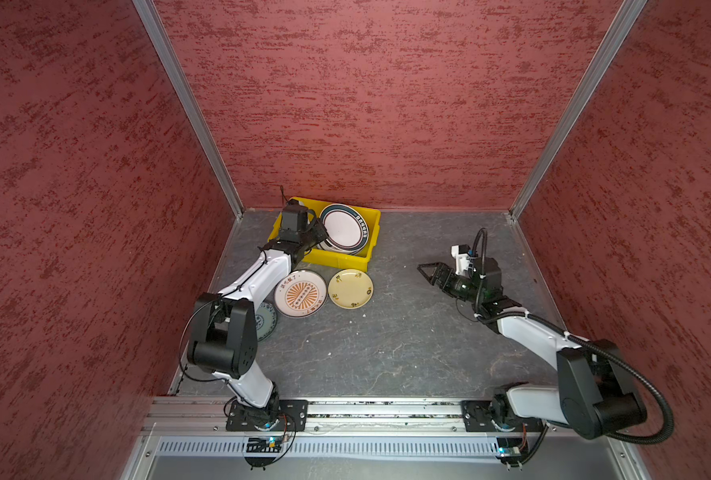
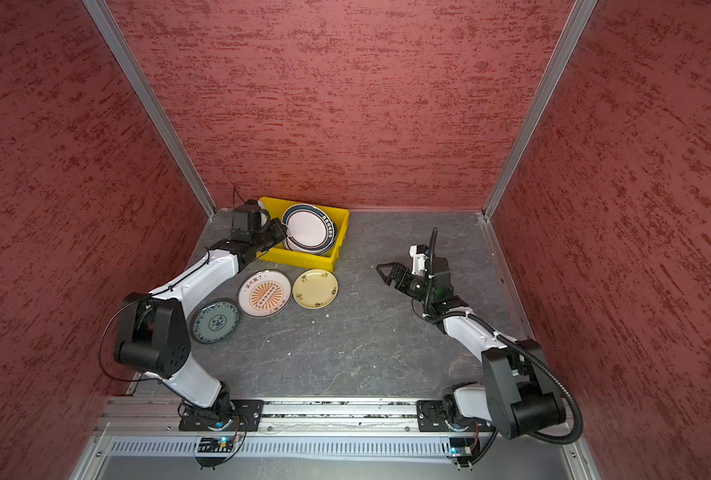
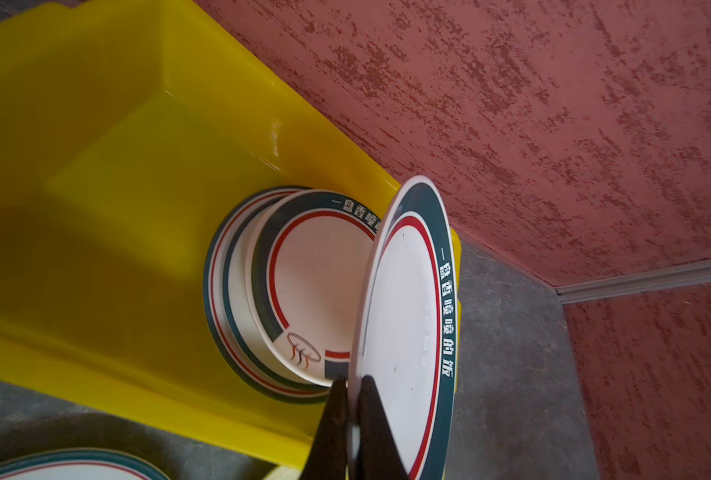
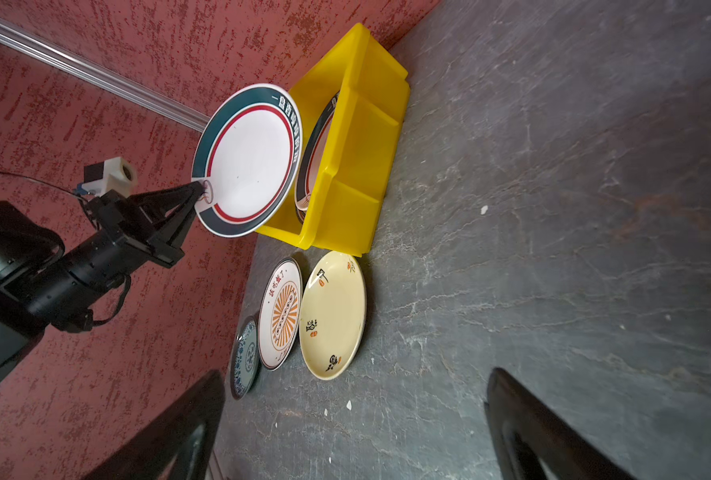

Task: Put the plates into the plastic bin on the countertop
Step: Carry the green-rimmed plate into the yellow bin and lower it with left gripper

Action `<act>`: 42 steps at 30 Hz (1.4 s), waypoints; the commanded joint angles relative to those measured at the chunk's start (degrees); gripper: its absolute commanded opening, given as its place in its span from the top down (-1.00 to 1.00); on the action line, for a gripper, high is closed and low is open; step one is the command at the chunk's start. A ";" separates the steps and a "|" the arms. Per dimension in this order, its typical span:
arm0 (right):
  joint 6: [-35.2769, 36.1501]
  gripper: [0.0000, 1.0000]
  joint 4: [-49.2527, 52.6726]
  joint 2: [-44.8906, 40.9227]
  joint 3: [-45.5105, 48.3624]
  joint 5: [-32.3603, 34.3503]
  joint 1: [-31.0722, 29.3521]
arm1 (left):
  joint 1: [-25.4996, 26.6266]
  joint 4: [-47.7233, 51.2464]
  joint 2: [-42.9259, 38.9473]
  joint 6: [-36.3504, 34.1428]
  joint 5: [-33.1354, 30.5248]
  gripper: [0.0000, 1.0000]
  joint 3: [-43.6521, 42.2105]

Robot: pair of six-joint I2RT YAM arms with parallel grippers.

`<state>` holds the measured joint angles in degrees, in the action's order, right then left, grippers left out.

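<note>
The left gripper (image 3: 353, 384) pinches the green-rimmed plate (image 3: 399, 311) by its rim, tilted over the yellow bin (image 3: 117, 187); grey veined countertop (image 3: 511, 353), red walls (image 3: 553, 104)

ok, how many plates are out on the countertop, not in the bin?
3, in a row in front of the plastic bin: blue-patterned plate on the left by the left arm, orange-sunburst plate in the middle, cream plate on the right. That arm could hide more.

L gripper (image 4: 198, 195) pinching green-rim plate (image 4: 248, 162) by yellow bin (image 4: 358, 166), 3 plates (image 4: 281, 318) on countertop (image 4: 553, 208)
</note>
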<state>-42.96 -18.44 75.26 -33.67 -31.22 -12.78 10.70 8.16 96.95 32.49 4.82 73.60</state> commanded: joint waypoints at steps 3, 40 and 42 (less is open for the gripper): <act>1.94 -0.97 1.90 -2.35 0.45 1.68 -0.26 | -2.02 -0.17 8.44 -3.55 -0.65 1.00 8.27; 3.23 -0.97 5.77 -0.15 -2.31 0.73 -0.24 | -3.05 17.29 34.42 -4.91 2.25 1.00 37.08; 3.32 -0.97 6.28 -0.12 -2.78 0.72 -0.19 | -2.96 17.29 34.70 -4.96 2.30 0.99 37.34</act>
<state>-40.45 -12.93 74.85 -34.22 -30.83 -12.78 7.40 24.67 129.14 29.04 7.57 109.86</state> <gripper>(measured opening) 0.987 0.075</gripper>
